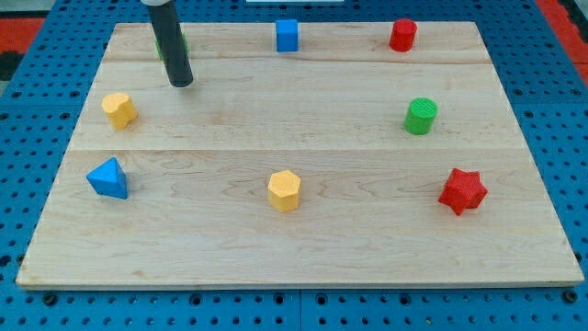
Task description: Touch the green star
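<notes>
Finding 1, tool: the arm carries no claw, only a dark rod, so there is nothing to be spread, pressed together or pinching. My tip (181, 84) rests on the wooden desk (322, 257) close to its top-left corner, a little in from the top edge.

Finding 2, target: the green star (184, 42) sits nearer the top edge than my tip, at the same top-left corner. The rod stands in front of it, so only a sliver of green shows beside the shaft. Whether tip and star are touching cannot be told.

Finding 3, neighbours: the yellow block (118, 109) lies near the left edge, just below and left of my tip. The blue cube (288, 35) sits at the middle of the top edge, well apart.

Recommendation: a short, slow slide straight toward the top edge should make contact. A gentle approach is advised, since the star stands close to the desk's edge and a hard push could drive it off. Steer clear of the yellow block.

Finding 4, orientation: the star's points are hidden, so its heading cannot be told; a star of this kind likely has no marked long axis
</notes>
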